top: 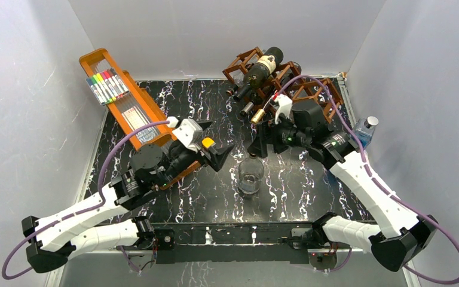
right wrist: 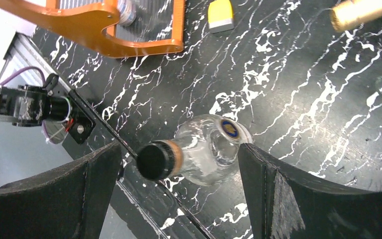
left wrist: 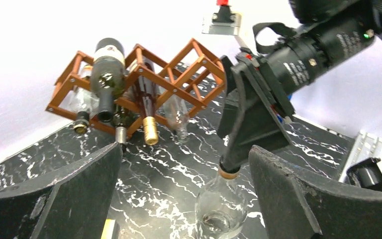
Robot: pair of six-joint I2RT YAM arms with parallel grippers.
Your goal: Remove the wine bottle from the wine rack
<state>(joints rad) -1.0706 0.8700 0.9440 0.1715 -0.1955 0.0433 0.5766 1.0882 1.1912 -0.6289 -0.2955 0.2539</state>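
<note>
A clear glass bottle (top: 250, 174) with a black cap stands upright on the marble table, off the rack. My right gripper (top: 262, 140) hangs open just above it. In the right wrist view its cap and round body (right wrist: 209, 149) sit between the wide fingers of my right gripper (right wrist: 179, 147), untouched. My left gripper (top: 218, 143) is open just left of the bottle (left wrist: 221, 204), which shows ahead of my left gripper (left wrist: 185, 149), apart from both fingers. At the back, the reddish-brown wine rack (top: 302, 89) (left wrist: 179, 69) carries a dark wine bottle (top: 262, 70) (left wrist: 107, 69) with a cream label on top.
More bottles poke out of the rack's cells, one with a gold cap (top: 258, 116) (left wrist: 149, 127). An orange tray (top: 137, 101) (right wrist: 129, 42) with coloured markers (top: 107, 86) leans at the back left. A plastic water bottle (top: 366, 128) stands by the right wall.
</note>
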